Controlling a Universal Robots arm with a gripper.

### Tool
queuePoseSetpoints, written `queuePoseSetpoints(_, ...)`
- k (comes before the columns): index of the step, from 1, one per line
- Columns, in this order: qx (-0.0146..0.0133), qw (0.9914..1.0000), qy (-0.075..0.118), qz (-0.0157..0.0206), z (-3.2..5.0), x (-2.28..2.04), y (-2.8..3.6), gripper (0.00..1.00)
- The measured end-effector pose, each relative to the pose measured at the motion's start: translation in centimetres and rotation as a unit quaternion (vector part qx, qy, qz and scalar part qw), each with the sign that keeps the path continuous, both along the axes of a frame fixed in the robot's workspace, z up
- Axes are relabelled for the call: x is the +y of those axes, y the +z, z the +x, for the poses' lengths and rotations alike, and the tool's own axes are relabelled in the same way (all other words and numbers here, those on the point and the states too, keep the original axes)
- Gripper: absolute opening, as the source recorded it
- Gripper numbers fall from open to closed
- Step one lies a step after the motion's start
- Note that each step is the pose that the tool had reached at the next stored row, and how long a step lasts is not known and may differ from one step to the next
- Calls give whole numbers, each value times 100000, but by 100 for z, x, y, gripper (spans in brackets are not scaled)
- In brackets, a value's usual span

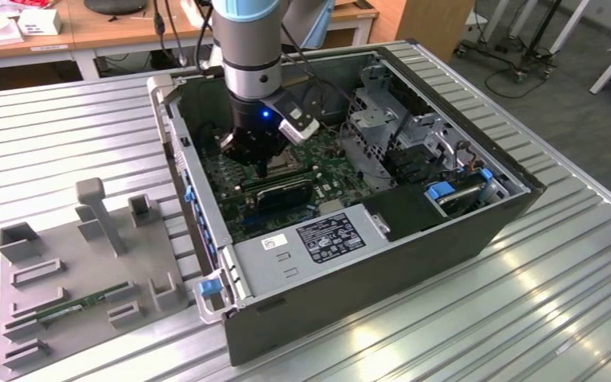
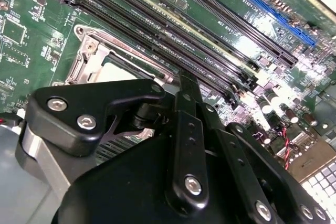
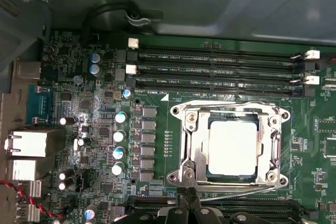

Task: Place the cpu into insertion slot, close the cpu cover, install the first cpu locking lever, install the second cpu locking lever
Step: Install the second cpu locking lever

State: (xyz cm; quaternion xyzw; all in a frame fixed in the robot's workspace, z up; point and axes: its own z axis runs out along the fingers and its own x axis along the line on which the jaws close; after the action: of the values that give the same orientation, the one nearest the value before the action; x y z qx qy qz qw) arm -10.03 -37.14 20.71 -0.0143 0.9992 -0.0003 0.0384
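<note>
The cpu (image 3: 233, 148), a pale square chip, lies inside the insertion slot (image 3: 279, 177) on the green motherboard (image 3: 105, 77). The cpu cover (image 3: 191, 145), a silvery frame, lies flat around it, with the chip showing through its window. A thin metal lever rod (image 3: 236, 185) runs along the socket edge nearest my fingertips. My gripper (image 3: 188, 203) is shut with nothing in it, its tips just at that edge of the socket. In the second wrist view the gripper (image 2: 186, 85) points down beside the cpu (image 2: 123, 72). In the exterior view the gripper (image 1: 261, 163) reaches down into the open computer case (image 1: 391, 263).
Long black memory slots (image 3: 215, 69) flank the socket on two sides. Case walls, a drive cage (image 1: 391, 127) and the power supply (image 1: 321, 235) hem the arm in. A grey fixture tray (image 1: 83, 270) with a green memory stick (image 1: 77, 306) sits at the exterior view's left.
</note>
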Motion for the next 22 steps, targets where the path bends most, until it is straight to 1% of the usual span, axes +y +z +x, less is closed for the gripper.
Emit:
queuePoseSetpoints(13, -4, 100000, 6, 1, -13, 0, -7, 11)
queuePoseSetpoints(19, -33, 100000, -1, 9, -42, 1, -20, 11)
queuePoseSetpoints(22, -31, 100000, 2, -2, -44, 0, -24, 11)
